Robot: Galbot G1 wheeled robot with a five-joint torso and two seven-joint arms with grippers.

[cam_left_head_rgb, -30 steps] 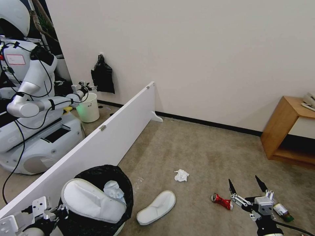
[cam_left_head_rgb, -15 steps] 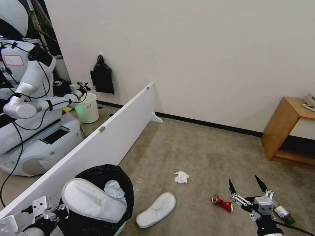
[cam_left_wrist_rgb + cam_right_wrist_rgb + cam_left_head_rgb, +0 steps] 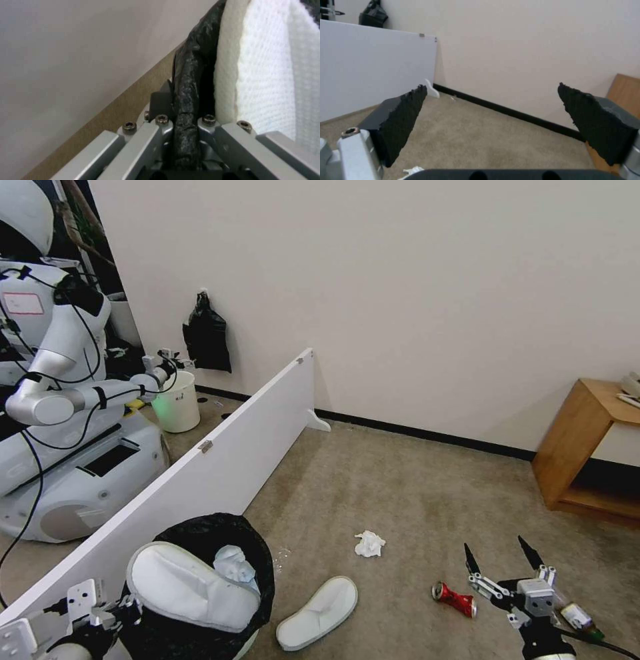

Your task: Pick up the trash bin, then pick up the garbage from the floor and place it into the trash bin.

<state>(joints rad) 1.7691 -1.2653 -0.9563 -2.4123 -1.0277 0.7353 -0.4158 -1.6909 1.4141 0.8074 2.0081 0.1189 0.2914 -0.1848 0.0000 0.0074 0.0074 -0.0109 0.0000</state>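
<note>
Your view creeps forward; left gripper (image 3: 185,130) stays clamped on the trash bin (image 3: 257,563), right gripper (image 3: 501,559) hangs spread above the red can (image 3: 455,599), not yet collected.

Room's pretty bare: plain off-white wall (image 3: 413,280) with a black baseboard (image 3: 427,435) along the bottom, beige low-pile carpet (image 3: 400,493) on the floor. A long white partition board (image 3: 220,467) cuts across on the left (little foot at its far end). Wooden shelf unit (image 3: 587,447) sits at the right.
</note>
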